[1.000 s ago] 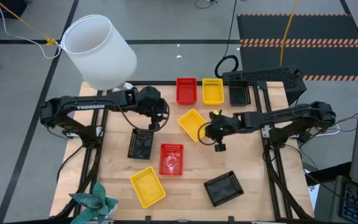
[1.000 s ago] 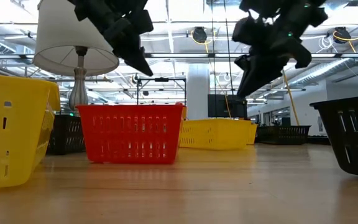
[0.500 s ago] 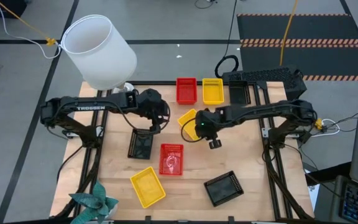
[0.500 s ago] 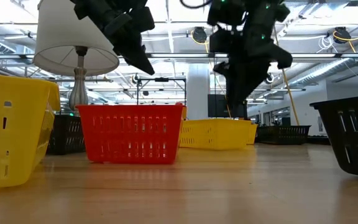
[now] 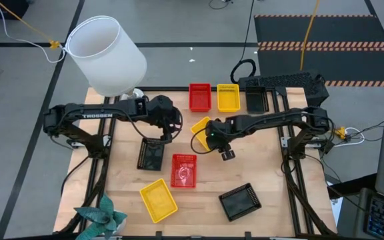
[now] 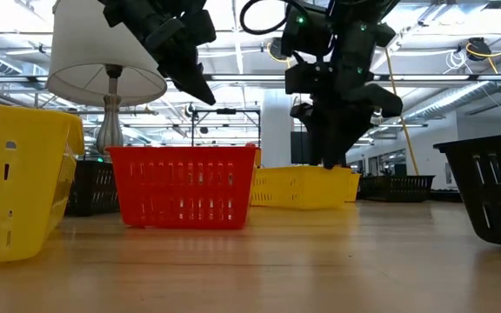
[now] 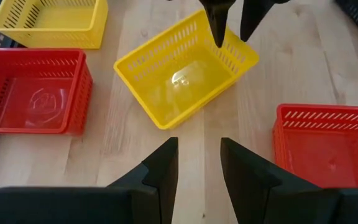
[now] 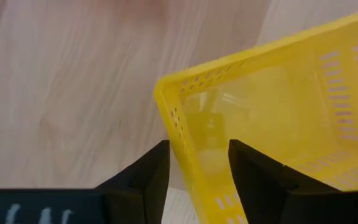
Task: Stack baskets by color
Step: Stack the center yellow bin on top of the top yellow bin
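A yellow basket [image 5: 199,125] lies slantwise at the table's middle, resting on its base. My right gripper [image 8: 197,168] is open over its corner, one finger inside and one outside a side wall [image 8: 182,134]; the left wrist view shows the same fingers [image 7: 219,34] at the rim. My left gripper [image 7: 199,168] hovers open and holds nothing, left of that basket and above the table. Red [image 5: 200,97], yellow [image 5: 228,97] and black [image 5: 257,100] baskets line the far edge. Black [image 5: 151,154], red [image 5: 183,171], yellow [image 5: 157,200] and black [image 5: 240,201] baskets lie nearer. My right gripper comes from above, pointing steeply down, with its two fingers on either side of the yellow basket's wall near a corner [image 8: 166,99]. I cannot tell whether either finger touches the wall. The basket sits flat on the table.
A big white lampshade [image 5: 105,57] stands over the far left corner. A plant [image 5: 102,219] sits at the near left edge, and a dark keyboard [image 5: 282,83] lies beyond the near right. Bare wood [image 5: 272,167] shows on the right side.
My right gripper has gone toward the table's left edge and down, tipping more steeply downward, until its fingers stand astride the middle yellow basket's wall. The baskets have stayed where they were.
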`<state>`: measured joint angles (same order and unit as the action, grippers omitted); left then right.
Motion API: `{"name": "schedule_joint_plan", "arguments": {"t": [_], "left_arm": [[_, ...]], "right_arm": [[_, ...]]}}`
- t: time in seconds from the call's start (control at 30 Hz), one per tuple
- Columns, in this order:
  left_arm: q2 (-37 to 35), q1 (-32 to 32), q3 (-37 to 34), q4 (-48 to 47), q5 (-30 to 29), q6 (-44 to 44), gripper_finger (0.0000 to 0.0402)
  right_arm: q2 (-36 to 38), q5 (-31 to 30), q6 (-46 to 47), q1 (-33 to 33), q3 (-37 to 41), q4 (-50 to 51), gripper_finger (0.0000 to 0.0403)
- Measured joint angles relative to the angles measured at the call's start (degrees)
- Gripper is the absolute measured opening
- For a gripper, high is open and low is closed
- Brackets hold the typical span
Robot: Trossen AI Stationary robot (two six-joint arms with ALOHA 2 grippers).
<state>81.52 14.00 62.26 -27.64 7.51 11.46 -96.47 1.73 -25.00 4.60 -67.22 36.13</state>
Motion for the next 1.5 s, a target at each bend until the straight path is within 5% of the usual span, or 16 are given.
{"name": "schedule_joint_plan", "arguments": {"t": [0.5,0.87,1.23,1.5], "left_arm": [[0.0,0.0,0.1,0.5,0.0,0.0,0.0122],[0.0,0.0,0.1,0.8,0.0,0.0,0.0122],[0.0,0.0,0.1,0.8,0.0,0.1,0.0122],[0.0,0.0,0.1,0.8,0.0,0.1,0.0122]], "right_arm": [[0.0,0.0,-1.3,0.0,3.7,-3.6,0.0095],[0.0,-0.1,-2.9,-0.2,3.9,-4.1,0.0012],[0.8,-0.4,0.3,-2.7,3.5,-1.8,0.0012],[5.3,-6.4,3.5,-6.1,2.9,0.6,0.0009]]}}
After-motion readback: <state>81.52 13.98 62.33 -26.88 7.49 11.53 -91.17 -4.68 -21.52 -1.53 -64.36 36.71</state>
